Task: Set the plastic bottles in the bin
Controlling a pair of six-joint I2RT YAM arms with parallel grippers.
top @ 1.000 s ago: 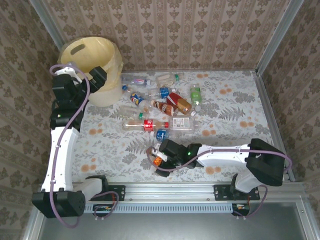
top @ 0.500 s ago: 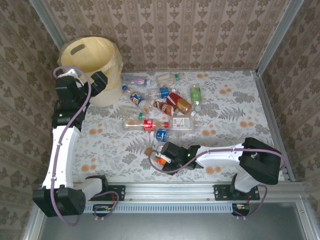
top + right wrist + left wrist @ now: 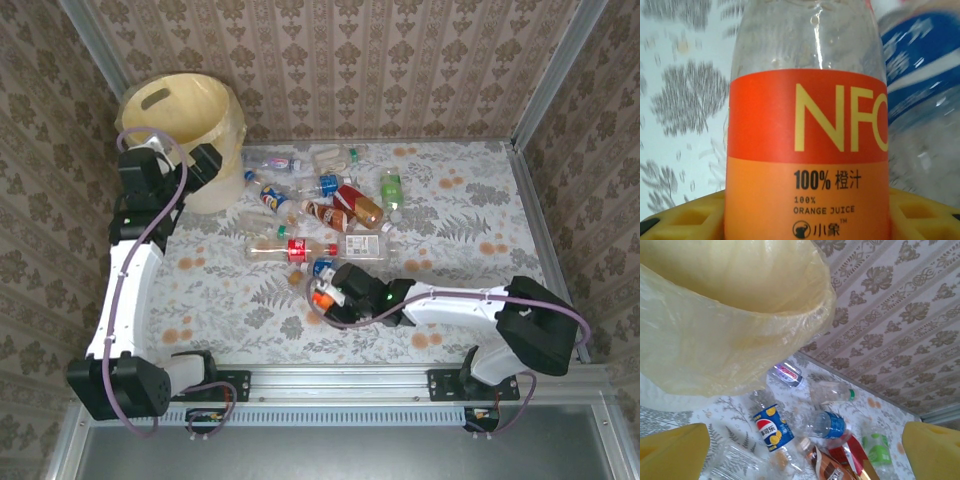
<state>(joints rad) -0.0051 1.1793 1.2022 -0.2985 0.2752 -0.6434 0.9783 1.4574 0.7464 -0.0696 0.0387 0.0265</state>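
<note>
Two changes seen against a second before. Found the right gripper (image 3: pixel 320 297) further from the near edge of the table (image 3: pixel 470 200), jaws narrowed and pinching the orange-label bottle (image 3: pixel 807 150) across its lower body, just beside a blue-label bottle (image 3: pixel 920 65). Found the left gripper (image 3: pixel 800 455) a little nearer the pile, beside the bin (image 3: pixel 225 130), fingers spread wide, holding nothing. Read "NFC" in yellow on red, then "100% 橙汁", "100% ORANGE JUICE" and "小象" on orange. Made out a Pepsi bottle (image 3: pixel 769 427) with Chinese characters among the other plastic bottles (image 3: pixel 300 248), scattered right of the bin.
</note>
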